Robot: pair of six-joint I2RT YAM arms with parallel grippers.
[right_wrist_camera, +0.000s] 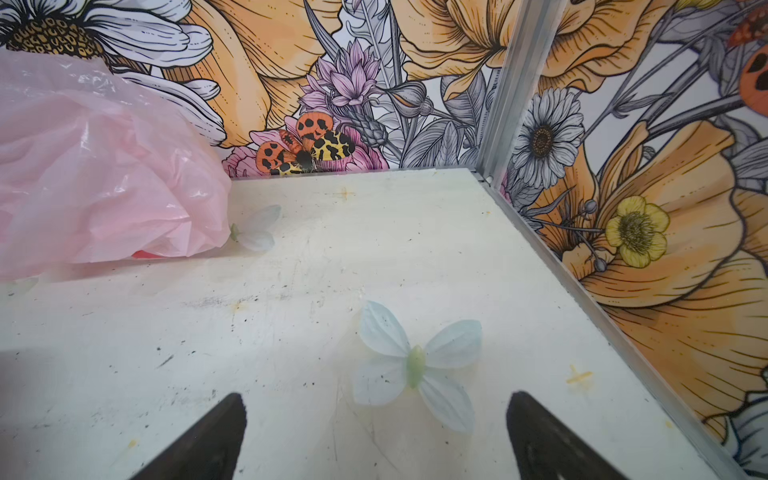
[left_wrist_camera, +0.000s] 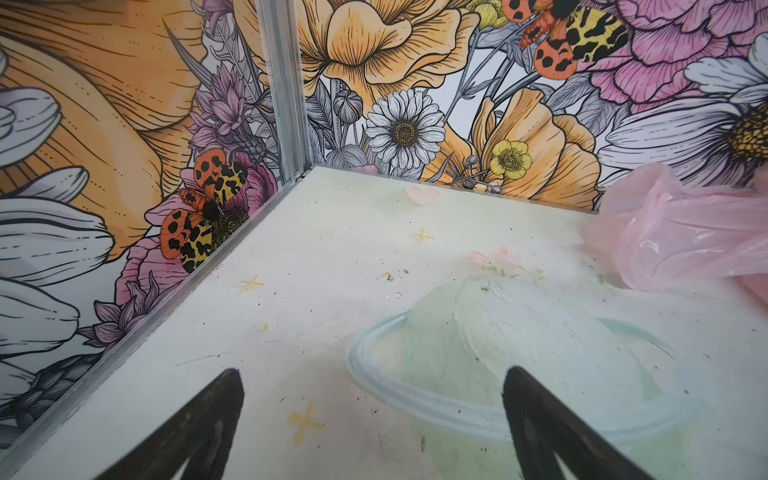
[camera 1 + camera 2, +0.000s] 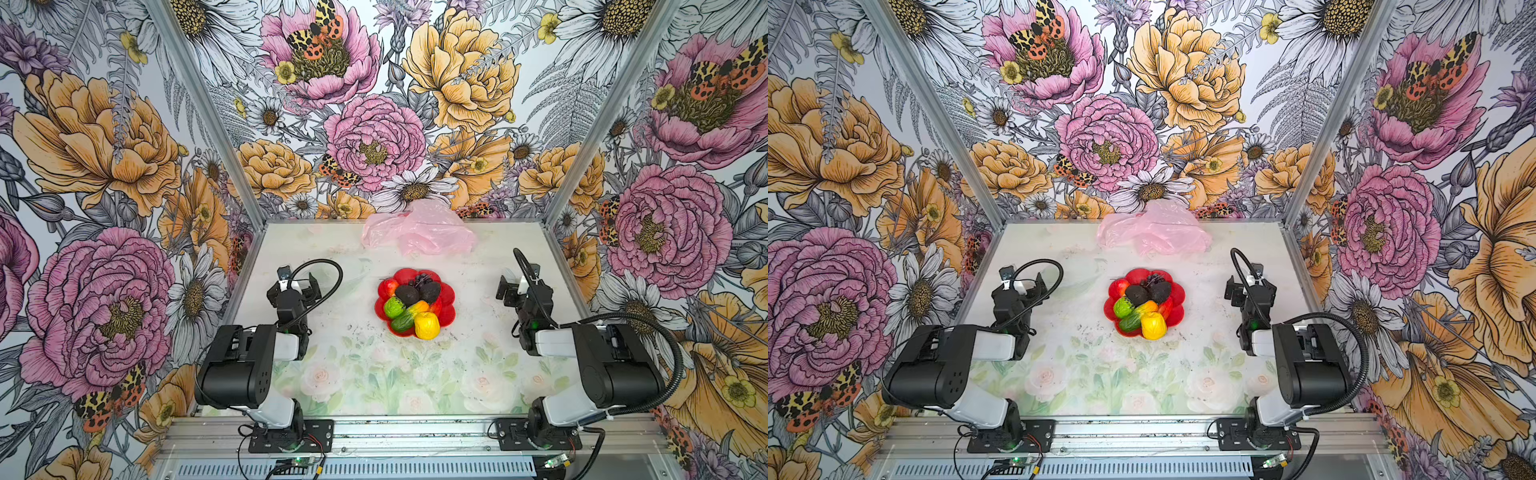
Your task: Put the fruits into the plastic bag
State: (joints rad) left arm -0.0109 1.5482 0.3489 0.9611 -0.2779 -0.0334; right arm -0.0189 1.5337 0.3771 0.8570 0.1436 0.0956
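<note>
The fruits (image 3: pixel 413 303) are piled on a red flower-shaped plate (image 3: pixel 448 305) mid-table in both top views: two dark avocados (image 3: pixel 407 294), a purple grape bunch (image 3: pixel 422 279), a lime (image 3: pixel 393 307), a yellow fruit (image 3: pixel 427 325), a peach (image 3: pixel 389 286) and a mango (image 3: pixel 409 316). The crumpled pink plastic bag (image 3: pixel 419 230) lies against the back wall, also seen in the left wrist view (image 2: pixel 681 232) and the right wrist view (image 1: pixel 95 166). My left gripper (image 3: pixel 294 289) (image 2: pixel 374 370) hovers left of the plate, open and empty. My right gripper (image 3: pixel 517 291) (image 1: pixel 377 395) hovers right of it, open and empty.
Flowered walls with aluminium corner posts (image 3: pixel 208 112) close the table on three sides. Both arm bases (image 3: pixel 291 434) are bolted to the front rail. The tabletop carries printed pale flowers and a printed butterfly (image 1: pixel 415 361).
</note>
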